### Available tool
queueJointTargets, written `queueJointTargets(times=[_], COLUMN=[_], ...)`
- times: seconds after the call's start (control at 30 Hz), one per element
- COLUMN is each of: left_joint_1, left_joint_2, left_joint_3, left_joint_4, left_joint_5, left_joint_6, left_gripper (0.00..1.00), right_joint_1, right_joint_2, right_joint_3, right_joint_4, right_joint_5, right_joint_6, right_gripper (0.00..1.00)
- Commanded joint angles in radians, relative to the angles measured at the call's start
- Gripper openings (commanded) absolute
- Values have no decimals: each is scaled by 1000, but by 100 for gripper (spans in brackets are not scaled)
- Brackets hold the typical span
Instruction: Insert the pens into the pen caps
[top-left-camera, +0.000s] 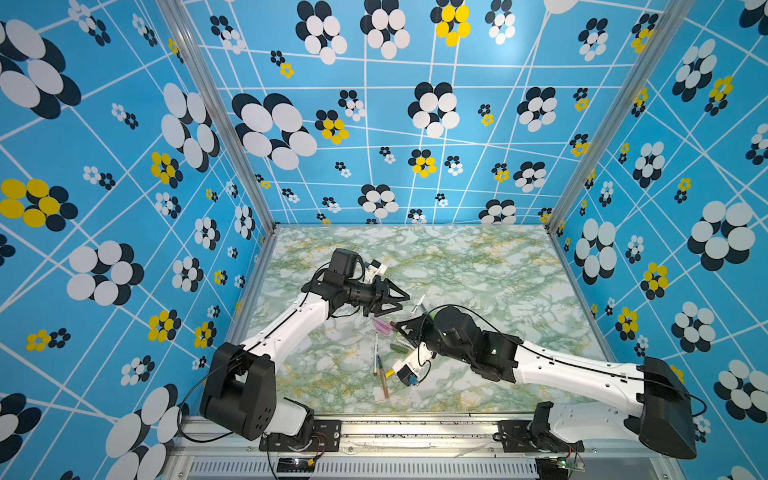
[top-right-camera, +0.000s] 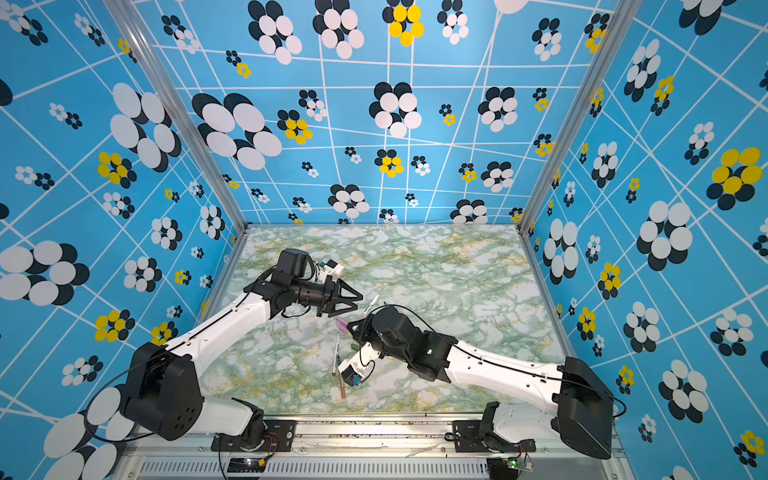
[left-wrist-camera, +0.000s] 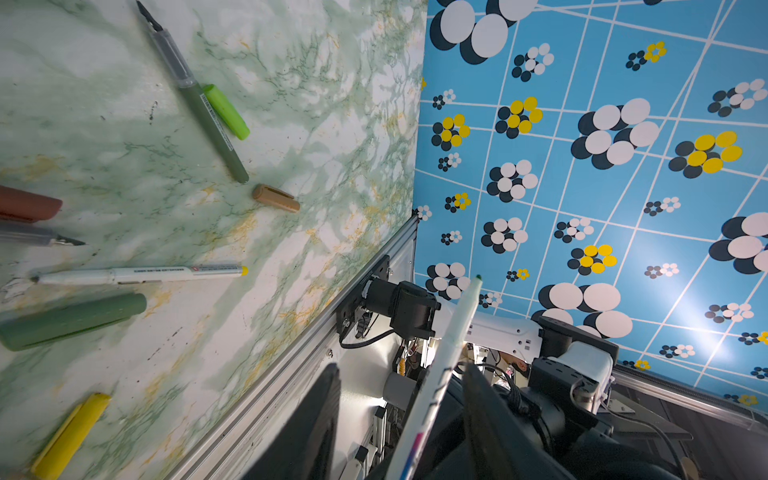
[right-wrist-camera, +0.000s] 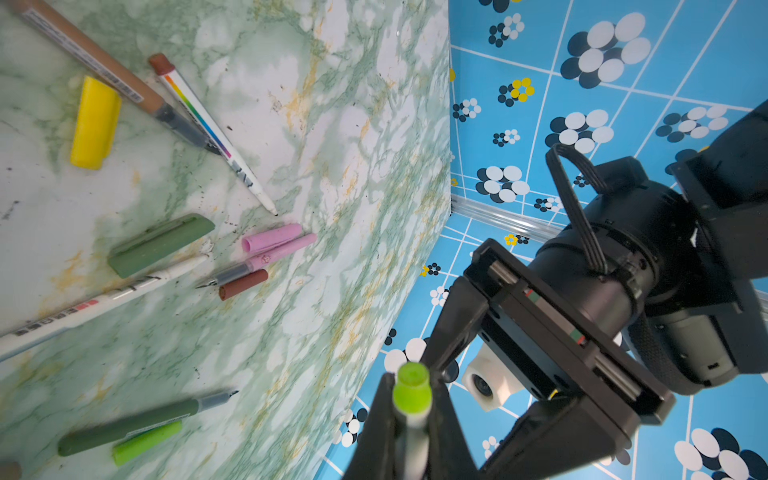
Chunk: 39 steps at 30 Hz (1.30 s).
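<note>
Right gripper (right-wrist-camera: 411, 380) pinching white pen (right-wrist-camera: 413, 432); left gripper (top-left-camera: 405, 302) half spread, empty, near pen.

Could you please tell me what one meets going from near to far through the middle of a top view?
brown pen → pink pen → left gripper → left wrist camera

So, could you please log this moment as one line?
right gripper: shut on white pen | left gripper: open, empty | light green cap: lying on table
</note>
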<state>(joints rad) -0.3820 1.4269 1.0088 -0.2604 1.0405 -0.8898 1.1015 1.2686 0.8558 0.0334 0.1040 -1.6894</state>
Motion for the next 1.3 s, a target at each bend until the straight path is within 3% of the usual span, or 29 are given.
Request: queueJointTargets(times=[0.0, 0.23, 0.37, 0.43, 1.27], left_joint_1=[-31, -51, -54, -59, -70], left_joint_2=[-15, 19, 35, 42, 136], left_joint_3=[27, 65, 86, 91, 235], left_joint_4=[-72, -158, -181, -190, -482], left_joint_5=[12, 20, 29, 36, -126], left_joint_6=[137, 233, 250, 254, 489], left_gripper=[49, 44, 30, 29, 41], right_joint_1=[4, 4, 4, 4, 13], right_joint_2=[-17, -10, -4, -3, 8], right_joint_3=[37, 52, 51, 49, 52], right_joint_4=[-29, -34, -31, -29, -29], right_joint_5=[11, 5, 12, 12, 19], right_joint_6=[32, 30, 28, 28, 8], right_gripper=[0, 0, 0, 0, 0])
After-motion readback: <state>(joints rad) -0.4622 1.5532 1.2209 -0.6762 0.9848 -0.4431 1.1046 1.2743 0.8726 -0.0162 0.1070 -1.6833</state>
